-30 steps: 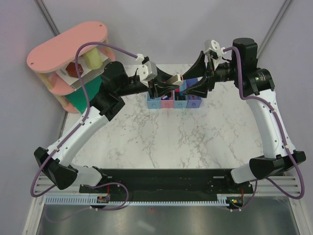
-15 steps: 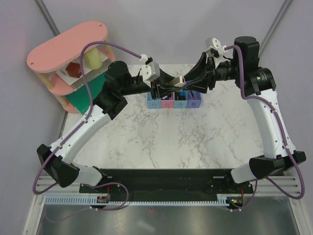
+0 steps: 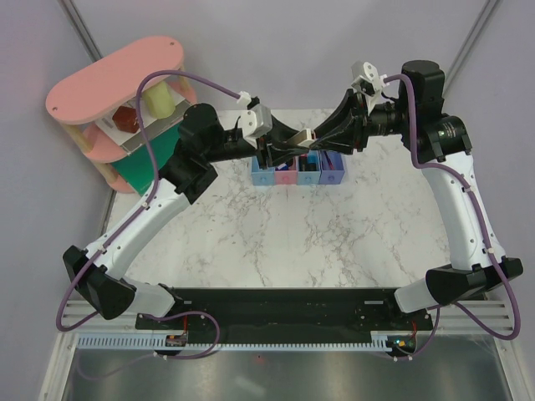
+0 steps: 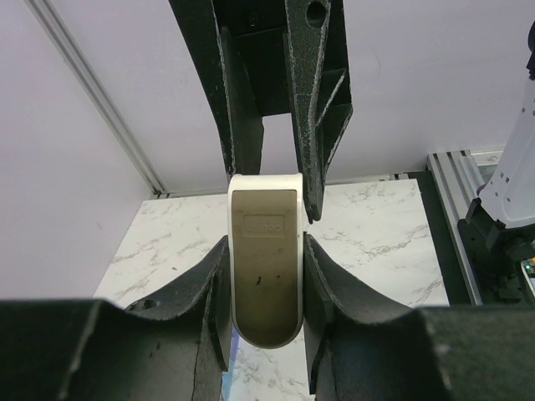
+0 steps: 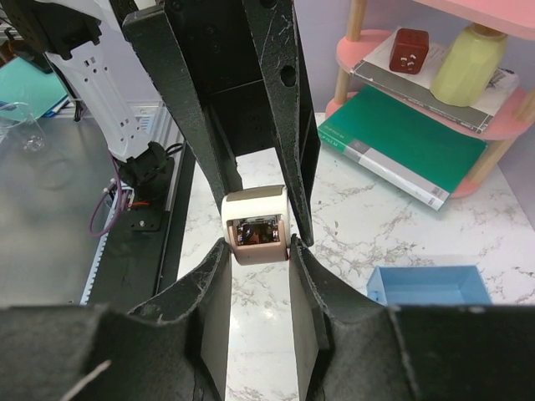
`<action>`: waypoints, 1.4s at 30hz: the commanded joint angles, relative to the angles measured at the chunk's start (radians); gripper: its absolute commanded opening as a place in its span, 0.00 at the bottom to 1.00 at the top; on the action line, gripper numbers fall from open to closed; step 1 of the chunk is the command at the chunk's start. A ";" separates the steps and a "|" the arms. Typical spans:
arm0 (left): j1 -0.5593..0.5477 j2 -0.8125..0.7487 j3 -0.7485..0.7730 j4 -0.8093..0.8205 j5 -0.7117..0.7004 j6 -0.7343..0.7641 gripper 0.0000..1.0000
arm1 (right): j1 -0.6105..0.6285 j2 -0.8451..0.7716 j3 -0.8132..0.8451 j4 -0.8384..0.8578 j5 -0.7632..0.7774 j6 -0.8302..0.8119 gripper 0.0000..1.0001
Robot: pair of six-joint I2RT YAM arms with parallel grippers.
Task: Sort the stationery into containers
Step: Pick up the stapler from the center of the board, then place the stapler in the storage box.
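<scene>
On my screen both arms meet high above the far side of the table [image 3: 292, 238], which has a white marble pattern with grey veins. The left gripper [image 4: 265, 251] pinches the beige block [image 4: 265, 276] between its two fingers, and both pads lie flat against its sides. The right gripper [image 5: 257, 249] comes from the opposite side, and its fingers press on the other end of the same block, so both pincers hold the block together in the air.

Right under the block stands the row of bins [image 3: 286, 175] at the far edge of the marble: light blue, pink, light blue and violet-blue, side by side and touching. I see some dark and red pieces inside them, but they are too small for me to name.

In the far left corner is the pink shelf [image 3: 109, 79] with a red cube [image 5: 408, 50] and a pale yellow object [image 5: 472, 52] on its middle level. The green board [image 5: 401, 142] lies under them.

The walls around are plain lilac-grey. A black plate [image 3: 276, 305] carries the arm bases at the near edge.
</scene>
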 commanded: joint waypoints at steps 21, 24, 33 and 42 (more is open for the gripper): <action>-0.010 -0.042 -0.031 -0.178 -0.028 0.139 0.63 | 0.004 -0.008 -0.011 0.157 0.039 0.151 0.00; -0.018 -0.031 -0.022 -0.195 -0.040 0.156 0.63 | 0.004 -0.008 -0.010 0.167 0.040 0.160 0.00; -0.026 -0.020 -0.025 -0.283 -0.113 0.209 0.57 | 0.001 -0.011 -0.031 0.176 0.103 0.151 0.00; -0.006 -0.114 -0.088 -0.355 -0.229 0.287 0.54 | -0.003 0.032 -0.070 0.053 0.365 0.005 0.00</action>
